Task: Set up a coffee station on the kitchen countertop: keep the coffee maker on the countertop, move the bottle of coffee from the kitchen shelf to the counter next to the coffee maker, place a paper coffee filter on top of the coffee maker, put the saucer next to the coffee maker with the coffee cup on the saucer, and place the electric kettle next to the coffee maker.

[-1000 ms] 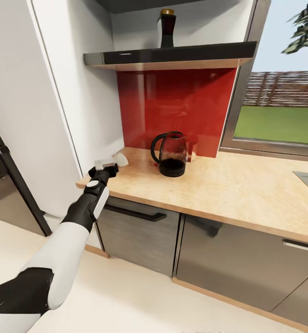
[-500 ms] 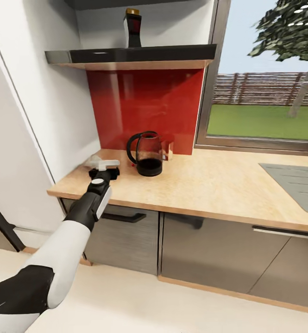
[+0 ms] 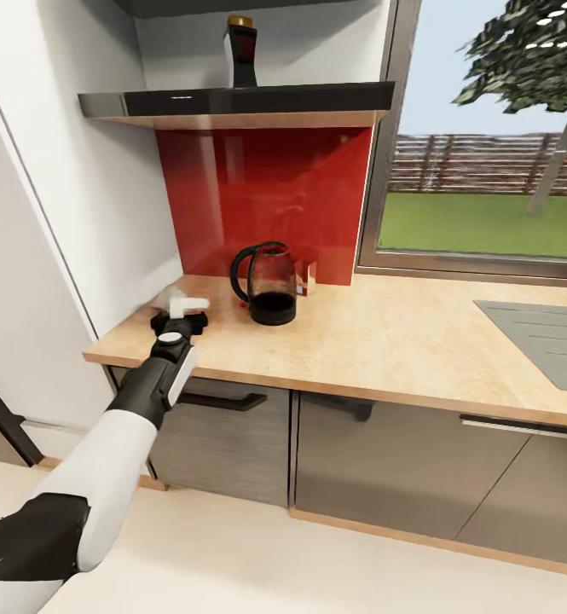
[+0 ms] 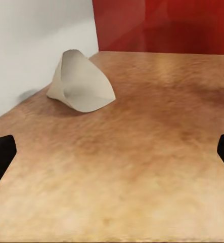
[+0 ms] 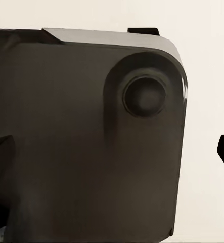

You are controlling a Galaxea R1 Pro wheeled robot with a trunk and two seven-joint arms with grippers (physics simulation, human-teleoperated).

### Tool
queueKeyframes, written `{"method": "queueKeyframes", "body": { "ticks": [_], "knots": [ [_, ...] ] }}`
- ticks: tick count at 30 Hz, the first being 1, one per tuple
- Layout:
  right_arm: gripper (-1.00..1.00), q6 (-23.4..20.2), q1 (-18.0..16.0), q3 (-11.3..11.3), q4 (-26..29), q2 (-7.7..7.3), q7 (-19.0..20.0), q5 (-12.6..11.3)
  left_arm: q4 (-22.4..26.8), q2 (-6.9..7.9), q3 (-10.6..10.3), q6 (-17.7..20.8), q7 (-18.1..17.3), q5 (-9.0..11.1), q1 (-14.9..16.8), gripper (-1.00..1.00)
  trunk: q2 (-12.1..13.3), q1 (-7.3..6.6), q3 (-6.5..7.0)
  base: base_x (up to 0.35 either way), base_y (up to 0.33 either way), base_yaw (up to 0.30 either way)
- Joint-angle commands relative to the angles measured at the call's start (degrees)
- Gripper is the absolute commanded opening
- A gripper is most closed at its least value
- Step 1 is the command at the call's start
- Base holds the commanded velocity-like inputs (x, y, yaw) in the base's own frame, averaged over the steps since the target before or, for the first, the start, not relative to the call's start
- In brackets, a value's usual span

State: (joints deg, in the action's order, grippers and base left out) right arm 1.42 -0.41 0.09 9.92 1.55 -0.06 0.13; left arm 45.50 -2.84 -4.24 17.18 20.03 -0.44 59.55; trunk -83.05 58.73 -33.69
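one electric kettle (image 3: 268, 286) on the counter (image 3: 402, 341), one paper coffee filter (image 4: 80, 82), one bottle of coffee (image 3: 241, 51) on the shelf (image 3: 240, 104), one sink (image 3: 543, 328), one window (image 3: 488, 145), two cabinet handles

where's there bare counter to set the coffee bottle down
The widest bare stretch of the kitchen countertop runs from the electric kettle to the sink. The corner by the wall is crowded: the paper coffee filter lies there with the left gripper open before it.
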Motion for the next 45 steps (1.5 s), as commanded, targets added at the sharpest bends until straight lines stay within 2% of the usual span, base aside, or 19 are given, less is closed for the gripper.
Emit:
{"method": "queueKeyframes", "body": {
  "ticks": [1, 7, 9, 30, 31, 42, 45],
  "knots": [
    [1.00, 0.16, -0.03, -0.05, 0.12, 0.15, -0.02, -0.01, 0.25, 0.36, -0.45, 0.33, -0.01, -0.32, 0.30, 1.00, -0.03, 0.00, -0.05, 0.000, 0.000, 0.000],
    [1.00, 0.16, -0.03, -0.05, 0.26, 0.28, -0.02, -0.04, 0.73, 2.30, -0.59, 0.27, -0.32, -0.81, -0.25, 1.00, -0.03, 0.00, -0.05, 0.000, 0.000, 0.000],
    [1.00, 0.17, -0.03, -0.08, 0.27, 0.29, -0.04, -0.06, 0.73, 2.54, -0.59, 0.30, -0.32, -0.85, -0.29, 1.00, -0.03, 0.00, -0.05, 0.000, 0.000, 0.000],
    [1.00, 0.17, -0.03, -0.11, 0.25, 0.29, -0.11, -0.05, 0.32, 2.17, -1.14, 0.30, 6.23, -0.74, -0.48, 1.00, -0.03, 0.00, -0.23, 0.007, 0.000, 0.117],
    [1.00, 0.17, -0.03, -0.11, 0.23, 0.29, -0.13, -0.05, 0.28, 2.16, -1.13, 0.30, 7.51, -0.76, -0.48, 1.00, -0.03, 0.00, -0.23, 0.147, 0.000, 0.014],
    [1.00, 0.17, -0.03, -0.01, 0.10, 0.27, -0.03, 0.06, 0.03, 2.01, -1.12, 0.39, 7.57, -0.72, -0.50, 1.00, -0.03, 0.00, -0.24, 0.304, 0.000, 0.002],
    [1.00, 0.27, -0.03, -0.01, 0.10, 0.97, -0.11, 0.12, 0.46, 1.81, -1.73, 1.06, 7.92, -1.23, 0.47, 1.00, -0.03, 0.00, -0.24, 0.000, 0.000, 0.000]
  ]
}}
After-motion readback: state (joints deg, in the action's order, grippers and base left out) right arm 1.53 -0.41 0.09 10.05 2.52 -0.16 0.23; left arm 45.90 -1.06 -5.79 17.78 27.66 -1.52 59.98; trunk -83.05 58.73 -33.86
